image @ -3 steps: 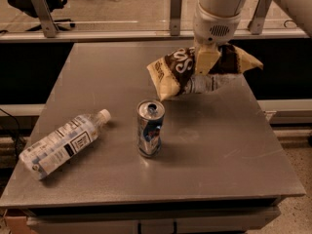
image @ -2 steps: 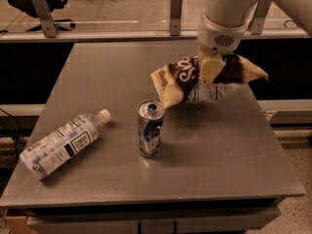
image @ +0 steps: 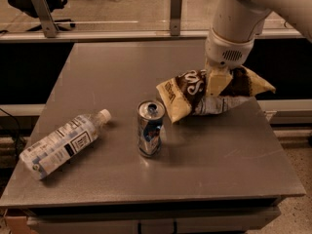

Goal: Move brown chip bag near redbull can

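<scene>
The brown chip bag hangs crumpled over the right half of the desk, pinched through its middle by the claw, whose pale fingers close on the dark part of the bag from above. The bag's cream-yellow left end dips toward the desk and sits just to the right of the redbull can, close by its top; I cannot tell whether the two touch. The bag's right end sticks out past the claw toward the desk's right edge. The can stands upright near the middle of the desk, pull-tab top showing. The white arm comes down to the claw from the upper right. Well apart, on the left side of the desk, a clear water bottle lies on its side, cap pointing toward the can.
</scene>
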Robot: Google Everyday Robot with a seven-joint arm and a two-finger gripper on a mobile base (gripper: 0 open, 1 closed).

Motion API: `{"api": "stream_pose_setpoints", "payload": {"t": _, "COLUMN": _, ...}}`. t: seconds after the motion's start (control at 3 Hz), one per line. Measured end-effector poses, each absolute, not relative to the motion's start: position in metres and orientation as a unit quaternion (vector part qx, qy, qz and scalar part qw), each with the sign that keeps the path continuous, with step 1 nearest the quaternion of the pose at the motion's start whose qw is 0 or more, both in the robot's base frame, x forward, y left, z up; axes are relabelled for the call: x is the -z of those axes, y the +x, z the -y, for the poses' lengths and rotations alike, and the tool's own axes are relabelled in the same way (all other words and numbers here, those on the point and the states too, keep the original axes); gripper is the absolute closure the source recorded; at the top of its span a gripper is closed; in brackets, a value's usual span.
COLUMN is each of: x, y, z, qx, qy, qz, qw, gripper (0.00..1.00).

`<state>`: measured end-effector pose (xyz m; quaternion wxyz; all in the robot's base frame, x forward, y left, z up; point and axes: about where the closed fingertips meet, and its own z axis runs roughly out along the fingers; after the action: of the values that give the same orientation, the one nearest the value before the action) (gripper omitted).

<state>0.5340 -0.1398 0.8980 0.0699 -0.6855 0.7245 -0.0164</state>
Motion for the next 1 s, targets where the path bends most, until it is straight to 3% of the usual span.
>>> {"api": "stream_pose_setpoints", "payload": {"t": 1.0, "x": -0.89, "y": 0.495, "z": 0.132, "qx": -0.019, "qy": -0.697, "qz": -0.715, "qw": 0.058, "gripper": 1.0}}
